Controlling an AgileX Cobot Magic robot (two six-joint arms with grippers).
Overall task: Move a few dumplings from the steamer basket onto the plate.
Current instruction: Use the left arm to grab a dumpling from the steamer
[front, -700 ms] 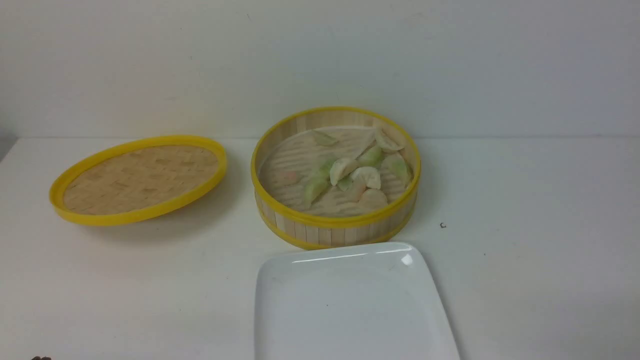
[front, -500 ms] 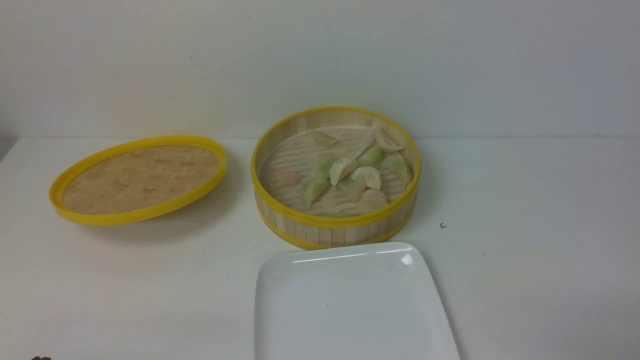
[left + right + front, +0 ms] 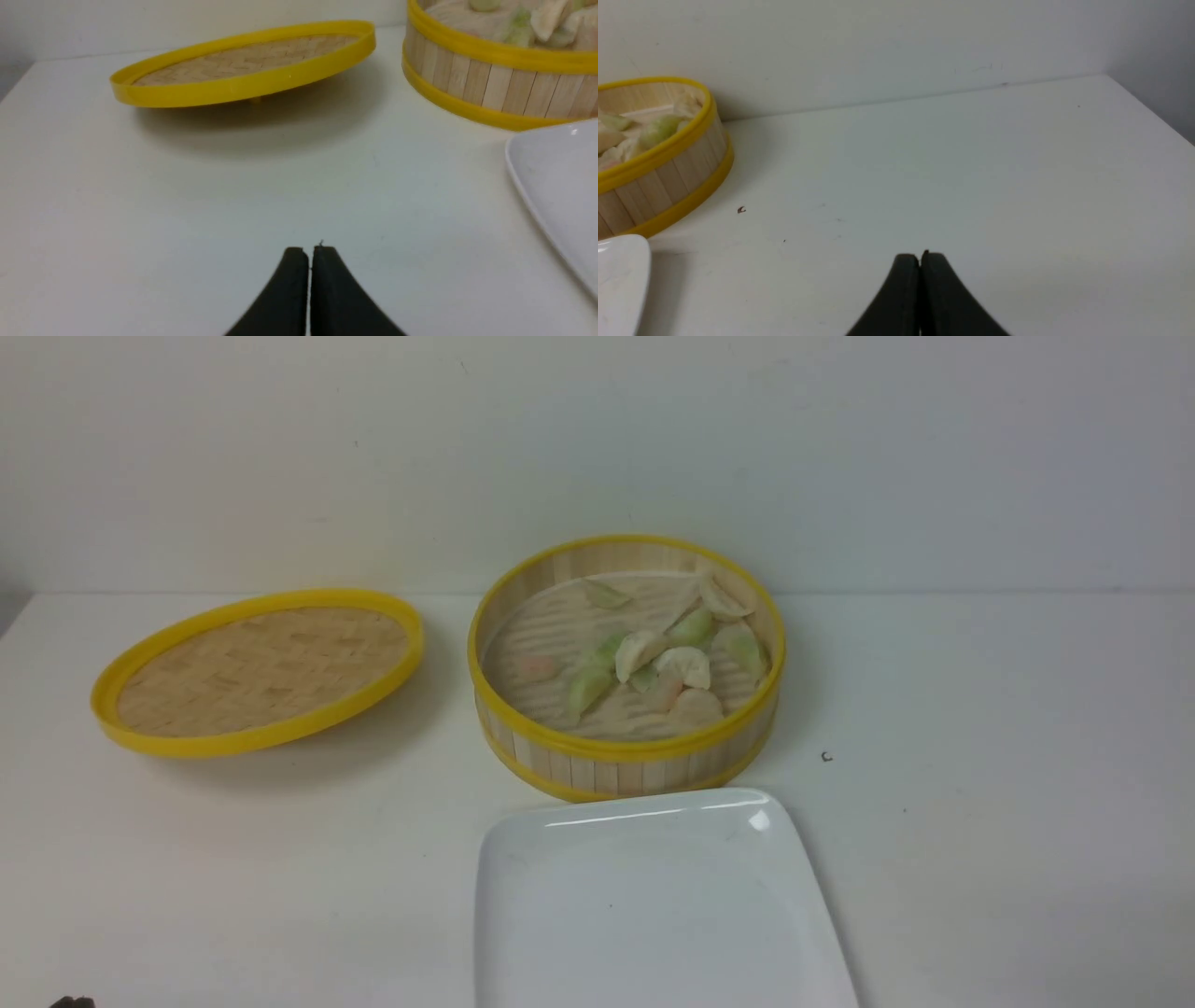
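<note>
The left fingers (image 3: 289, 291) are seen pressed together with nothing between them. They are held low over bare desk (image 3: 187, 210), well short of the basket, presumably parked out of the way. Further back on the left, the flat woven lid (image 3: 257, 672) is laid inner face up and tilted, propped on something beneath it that is judged to be its handle. It is set well apart from the basket, so the opening is left free. At the centre the steamer basket (image 3: 621, 767) stands upright and uncovered. All the dumplings (image 3: 653, 665) are found inside it, bunched toward its right half in pale green, cream and pink, some overlapping. The plate (image 3: 653, 905) is placed just in front of the basket, though contact cannot be told, so that each carry is short. Nothing lies on it, so the transfer is judged not yet begun. To the right a small dark speck (image 3: 826, 757) is seen on the desk. Furthest right, the right fingers (image 3: 903, 294) are likewise closed on nothing over open desk beside the basket. They would need to be opened before a dumpling could be picked.
</note>
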